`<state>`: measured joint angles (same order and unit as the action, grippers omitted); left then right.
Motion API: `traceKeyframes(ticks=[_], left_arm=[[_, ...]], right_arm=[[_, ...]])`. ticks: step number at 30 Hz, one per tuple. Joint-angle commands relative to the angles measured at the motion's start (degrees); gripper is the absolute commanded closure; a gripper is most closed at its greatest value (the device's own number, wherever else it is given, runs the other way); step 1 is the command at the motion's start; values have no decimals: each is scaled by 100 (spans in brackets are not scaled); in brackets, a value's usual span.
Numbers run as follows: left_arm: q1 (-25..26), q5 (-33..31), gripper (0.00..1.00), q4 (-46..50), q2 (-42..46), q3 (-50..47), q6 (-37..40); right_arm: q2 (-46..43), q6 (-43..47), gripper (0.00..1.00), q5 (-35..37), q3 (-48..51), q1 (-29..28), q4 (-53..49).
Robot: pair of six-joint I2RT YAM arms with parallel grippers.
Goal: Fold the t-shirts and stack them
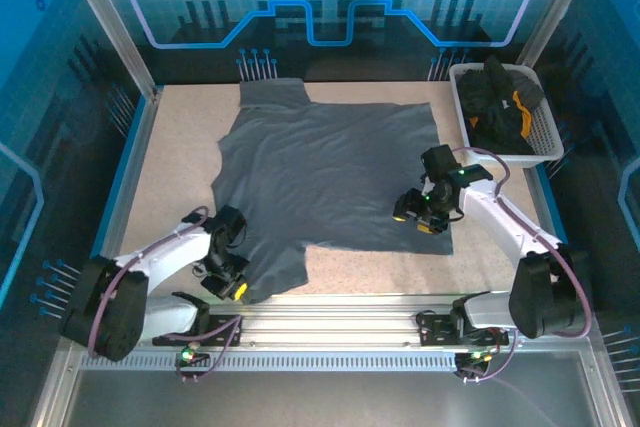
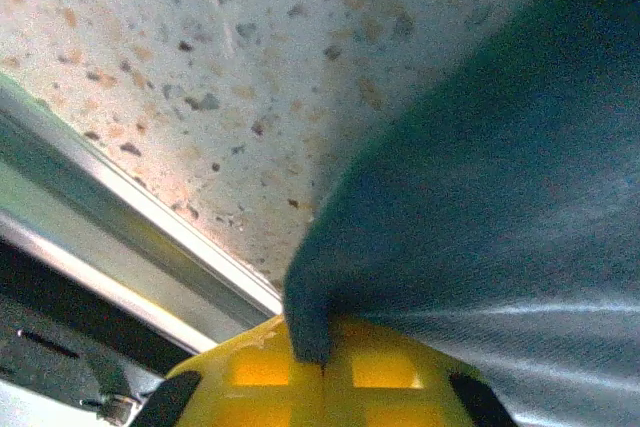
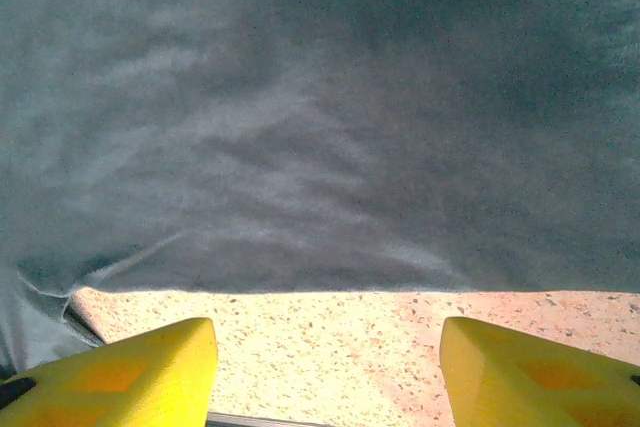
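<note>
Grey shirt [image 1: 330, 172] is spread mid-worktop [image 1: 180, 157]; its near-left corner is clamped by the left gripper [image 1: 236, 289]; the right gripper [image 1: 415, 220] is held open over its near-right hem.

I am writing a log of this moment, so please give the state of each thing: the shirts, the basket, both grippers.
Grey t-shirt: spread out on the table, unfolded.
Black t-shirts: crumpled in the basket, unfolded.
Basket: upright, holding the black t-shirts.
Left gripper: shut on a near corner of the grey t-shirt.
Right gripper: open, at the grey t-shirt's near right edge, holding nothing.
</note>
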<state>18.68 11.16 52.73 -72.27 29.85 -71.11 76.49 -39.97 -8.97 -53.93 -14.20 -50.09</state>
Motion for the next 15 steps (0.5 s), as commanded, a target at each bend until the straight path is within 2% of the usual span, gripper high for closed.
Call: traceKeyframes(ticks=[1,6,8,12,15], left_arm=[[49,-346,100,-1261,-76,281,216],[48,-753,100,-661,389,619,390],[44,-748,100,-548,505,695,421],[48,-677,100,-412,696,718,377],[48,-646,100,-397,826,663,325]], right_arm=[[-159,-67,38,184,6,58,-216],[-203,-282,38,764,20,383,-703],[-257,-567,37,1010,195,690,-963],[-575,-1049,37,601,1066,1816,-761],[-369,-1186,38,418,1305,2145,-392]])
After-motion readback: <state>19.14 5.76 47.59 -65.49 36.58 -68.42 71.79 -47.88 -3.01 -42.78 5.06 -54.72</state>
